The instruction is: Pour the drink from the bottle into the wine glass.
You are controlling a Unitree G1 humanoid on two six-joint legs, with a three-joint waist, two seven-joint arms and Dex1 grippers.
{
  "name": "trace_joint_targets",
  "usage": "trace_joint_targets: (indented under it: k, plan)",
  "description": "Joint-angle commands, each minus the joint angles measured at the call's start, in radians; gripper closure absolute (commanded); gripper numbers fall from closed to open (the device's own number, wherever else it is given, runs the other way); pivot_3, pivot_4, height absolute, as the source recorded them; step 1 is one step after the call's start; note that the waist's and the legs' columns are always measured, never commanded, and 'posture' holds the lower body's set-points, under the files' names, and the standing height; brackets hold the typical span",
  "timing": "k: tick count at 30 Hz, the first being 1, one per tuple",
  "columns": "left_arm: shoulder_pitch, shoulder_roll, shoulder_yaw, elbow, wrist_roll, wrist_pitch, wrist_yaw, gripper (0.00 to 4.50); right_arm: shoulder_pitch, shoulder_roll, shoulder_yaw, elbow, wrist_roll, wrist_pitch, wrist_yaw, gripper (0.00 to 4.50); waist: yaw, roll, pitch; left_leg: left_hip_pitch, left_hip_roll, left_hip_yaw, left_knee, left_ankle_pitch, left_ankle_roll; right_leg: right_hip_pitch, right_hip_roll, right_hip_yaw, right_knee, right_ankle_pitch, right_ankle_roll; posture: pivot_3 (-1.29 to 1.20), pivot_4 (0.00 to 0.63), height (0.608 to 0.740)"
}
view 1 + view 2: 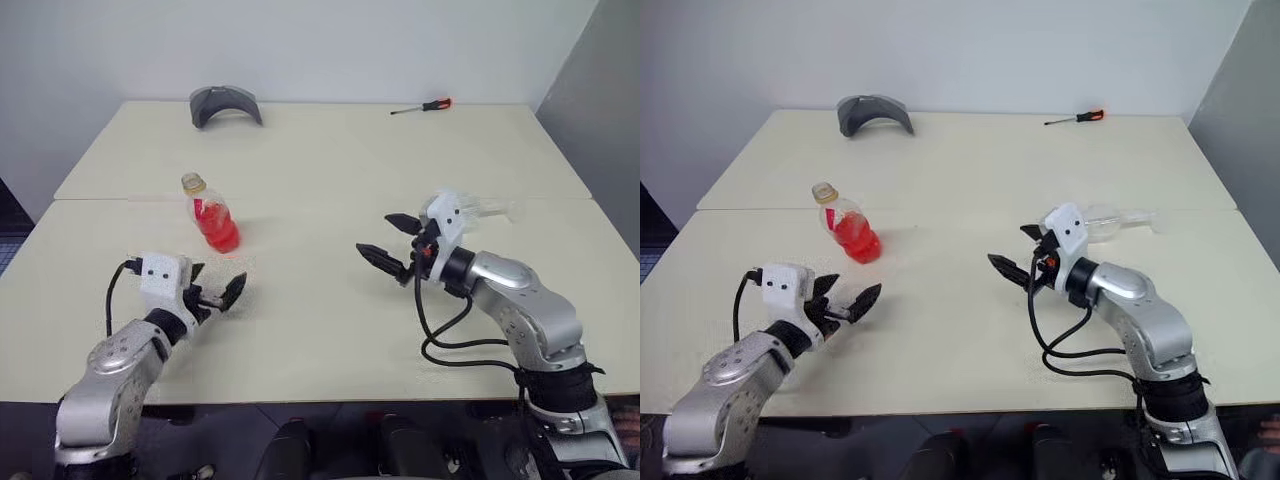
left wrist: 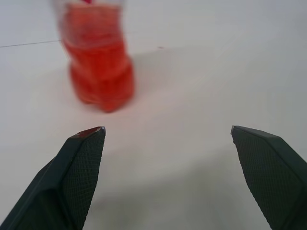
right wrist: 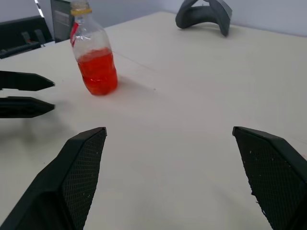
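Note:
The bottle (image 1: 213, 215) stands upright on the left half of the table, its lower half holding the red drink (image 1: 217, 227). My left gripper (image 1: 220, 282) hovers open a short way in front of it, apart from it, with nothing between its fingers. Seen from the left wrist, the bottle (image 2: 98, 72) is ahead and off to one side of the open fingers (image 2: 84, 158). My right gripper (image 1: 378, 235) is open and empty at mid-table, pointing toward the bottle (image 3: 96, 62). The clear wine glass (image 1: 1118, 220) appears to lie on its side just behind the right gripper, partly hidden by it.
A grey curved object (image 1: 225, 105) sits at the table's far left edge. A screwdriver (image 1: 425, 106) with a red handle lies at the far right. The table's (image 1: 330, 330) front edge runs just under both arms.

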Motion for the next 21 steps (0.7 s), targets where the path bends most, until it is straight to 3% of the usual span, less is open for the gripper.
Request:
trace_joint_targets:
  k: [1,10,14,21]
  plan:
    - [0.011,0.063,-0.067,-0.143,-0.045,0.01,-0.108,0.02,0.034,-0.055,-0.072,-0.031,-0.027,-0.001,-0.034,0.0,0.002,0.0,0.0,0.0,0.0,0.0,0.0,0.0,0.0,0.0,0.0,0.0,0.0,0.0,0.0,0.0,0.15,0.74]
    - [-0.258,0.071,-0.227,-0.092,-0.161,0.079,-0.263,0.02,0.102,-0.276,-0.168,0.17,-0.253,-0.219,-0.084,0.0,0.007,0.0,0.0,0.001,0.0,0.002,0.0,0.0,0.0,0.001,0.001,0.001,0.0,0.0,0.0,0.0,0.15,0.74]
    - [-0.353,0.053,-0.289,-0.008,-0.141,0.047,-0.325,0.02,0.085,-0.388,-0.153,0.38,-0.402,-0.442,-0.104,0.0,0.0,0.0,0.0,0.002,0.0,0.004,0.0,0.0,0.0,0.001,0.001,0.002,0.0,0.0,0.0,0.0,0.15,0.74]
    - [-0.434,0.034,-0.342,0.08,-0.135,0.029,-0.395,0.02,-0.06,-0.448,-0.038,0.777,-0.63,-0.799,-0.199,0.0,-0.008,0.001,0.0,0.003,0.002,0.007,0.0,0.002,-0.003,0.001,0.002,0.003,0.001,0.0,0.0,0.0,0.15,0.74]
